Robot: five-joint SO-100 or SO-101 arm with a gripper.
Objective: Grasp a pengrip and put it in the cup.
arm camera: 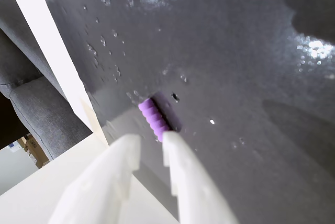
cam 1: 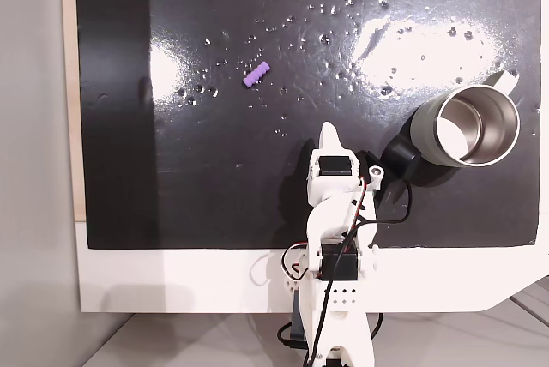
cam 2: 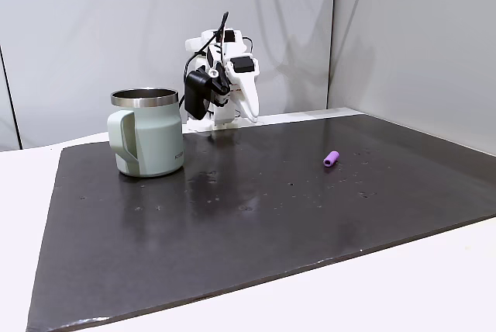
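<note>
Pengrip: small purple ribbed soft-rubber cylinder [cam 1: 256,74], lying on its side on the glossy black mat [cam 1: 223,195], in the open middle area towards the far edge as seen from the arm; nothing touches it.
Pengrip orientation: long axis runs diagonally in both fixed views; in the wrist view it lies just beyond the fingertips, roughly in line with the gap between them.
Gripper: white two-finger plastic gripper [arm camera: 149,143], parted by a narrow gap, holding nothing; it sits near the arm's base, folded back, well apart from the pengrip.
Cup: round metal mug with shiny steel interior and pale grey-green outside [cam 1: 470,127], upright on the mat near its right edge in the top-down fixed view, handle pointing away from the arm; well apart from the pengrip.
Carrier: black mat on a white table [cam 1: 171,285].
Step in hand: approach, judged; grasp not yet made.
Next move: extend towards the pengrip, widen the fingers, turn the wrist so they straddle the short axis, lower to the mat, then close.
Risk: a soft, tiny cylinder may roll or slip on the glossy surface.
</note>
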